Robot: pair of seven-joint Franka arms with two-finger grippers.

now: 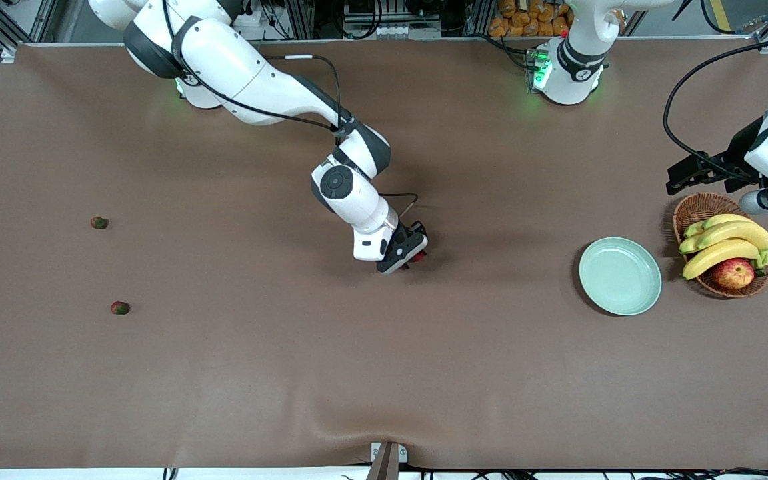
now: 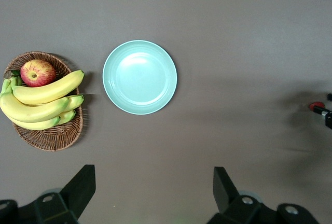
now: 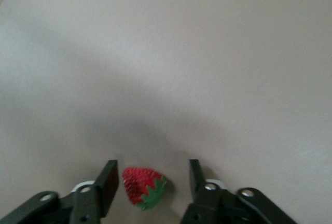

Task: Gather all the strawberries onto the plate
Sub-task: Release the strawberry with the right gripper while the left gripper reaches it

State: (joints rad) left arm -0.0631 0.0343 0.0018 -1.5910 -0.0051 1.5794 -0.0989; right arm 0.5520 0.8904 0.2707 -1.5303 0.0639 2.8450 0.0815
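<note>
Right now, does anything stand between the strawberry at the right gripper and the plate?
Nothing visible does. The strawberry lies between the open fingers of the right gripper at mid-table, and only bare tablecloth stretches from there to the empty plate.

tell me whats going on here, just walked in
The right end effector is low over the middle of the table, its fingers apart on either side of a strawberry without gripping it. Two more strawberries lie toward the right arm's end. The mint-green plate holds nothing yet and sits beside a wicker basket of bananas and an apple. The left end effector waits, open, above the basket.
</note>
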